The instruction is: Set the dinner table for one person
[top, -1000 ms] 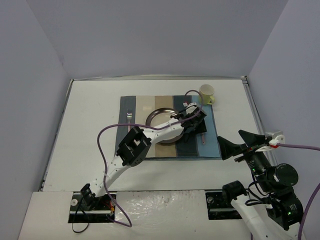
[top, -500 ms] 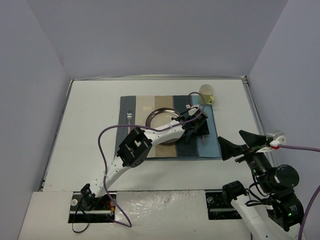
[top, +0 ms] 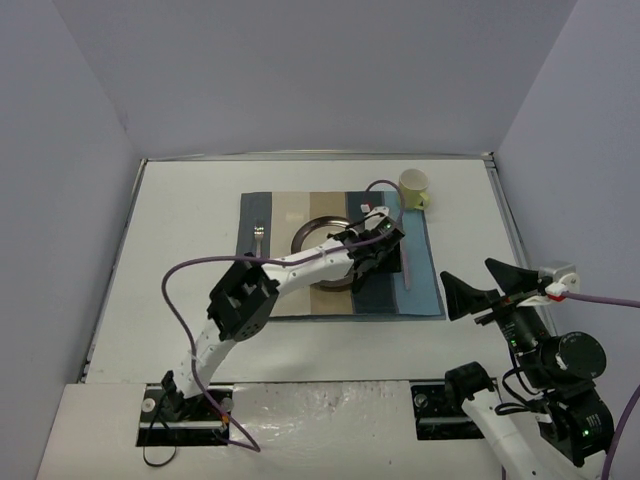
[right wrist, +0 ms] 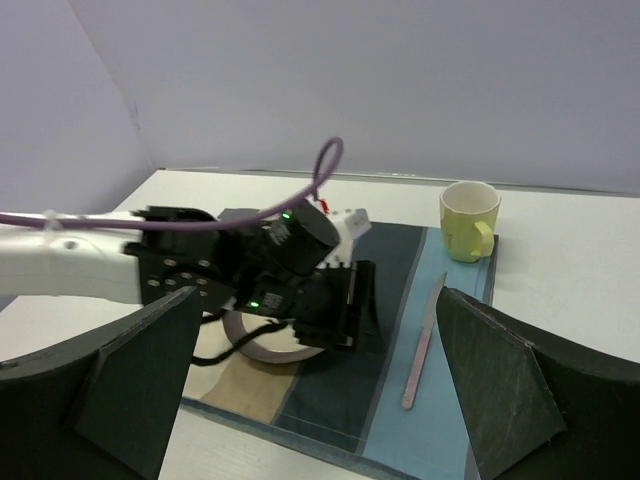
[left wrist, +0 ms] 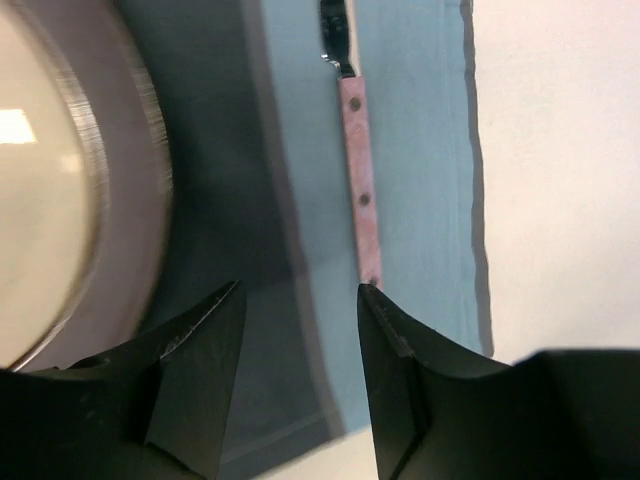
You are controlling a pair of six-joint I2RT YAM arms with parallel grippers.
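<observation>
- The surface [top: 180, 250] is a large, flat white rectangle with thin metal edging. It fills the floor of the cell between plain lavender-grey wall panels [top: 300, 80].
- A striped blue-and-beige placemat [top: 288, 212] lies at its middle.
- On the placemat, a fork [top: 258, 238] lies left of a round plate [top: 301, 240] and a pink-handled knife [left wrist: 362, 200] lies right of it. A pale yellow mug [top: 414, 188] stands at the far right corner.
- The left gripper [left wrist: 300, 370] hangs between plate and knife, fingers apart, nothing held.
- The right gripper [right wrist: 320, 400] is spread wide and empty, near the placemat's right edge.
</observation>
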